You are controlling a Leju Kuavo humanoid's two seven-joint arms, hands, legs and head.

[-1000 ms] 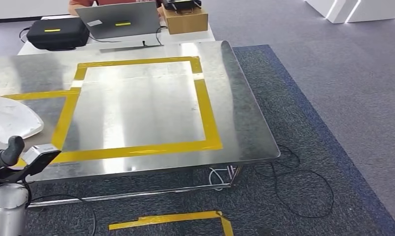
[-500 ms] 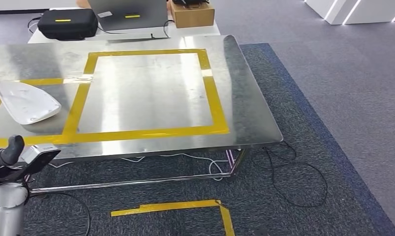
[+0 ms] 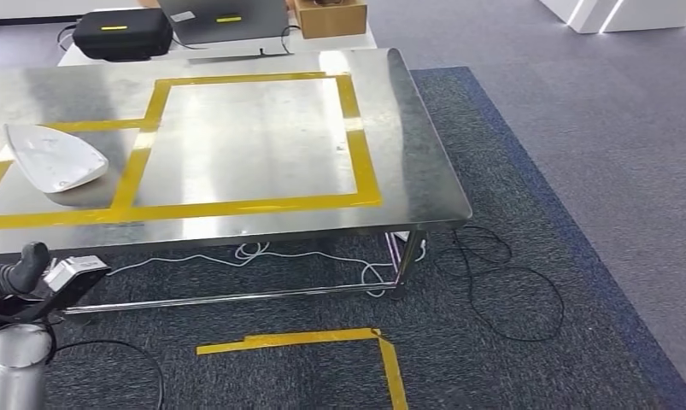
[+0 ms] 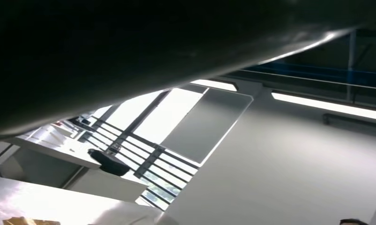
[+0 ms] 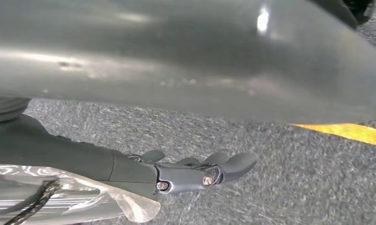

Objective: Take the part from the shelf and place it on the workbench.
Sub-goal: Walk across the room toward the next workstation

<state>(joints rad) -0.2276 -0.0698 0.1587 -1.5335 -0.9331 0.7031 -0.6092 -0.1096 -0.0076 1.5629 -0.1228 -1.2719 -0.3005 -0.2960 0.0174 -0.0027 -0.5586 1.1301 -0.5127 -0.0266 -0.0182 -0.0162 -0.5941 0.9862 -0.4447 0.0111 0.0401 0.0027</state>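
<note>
White moulded plastic part (image 3: 53,157), shell-shaped, lies on the polished steel worktop (image 3: 425,171) near its left end, inside a yellow tape outline (image 3: 360,162), apart from both hands. Left hand (image 3: 14,273), low at the worktop's near edge, dark fingers curled; whether it holds anything cannot be told. Right hand (image 5: 195,171) hangs over grey carpet (image 5: 270,178), fingers loosely extended, grasping nothing.

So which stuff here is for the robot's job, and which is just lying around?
For the job:
white part
steel workbench
left hand

Just lying about:
black case
laptop
cardboard box
floor cables
</note>
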